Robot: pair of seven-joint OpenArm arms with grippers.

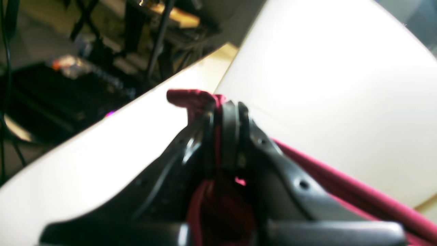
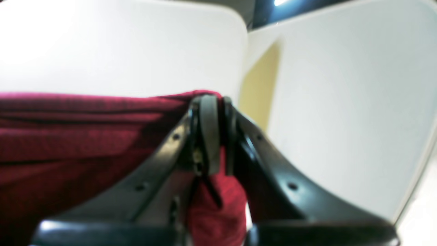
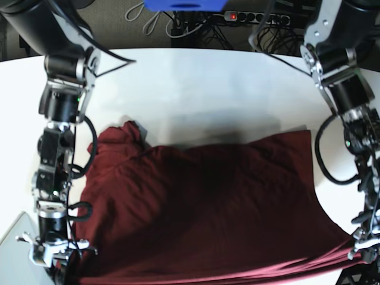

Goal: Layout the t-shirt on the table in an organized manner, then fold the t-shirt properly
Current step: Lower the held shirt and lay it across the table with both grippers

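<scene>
While the t-shirt [image 3: 202,208] lay spread across the table [image 3: 196,89], the left gripper [image 1: 229,109] and right gripper [image 2: 211,102] each stood clamped on a near-edge corner of it, cloth pinched between closed jaws.

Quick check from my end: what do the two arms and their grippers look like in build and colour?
Both arms are black cylindrical segments joined by silver-grey metal brackets, with loose black cables looping alongside. The left gripper and right gripper have glossy black curved fingers with small screw holes and grey pads at the tips.
</scene>
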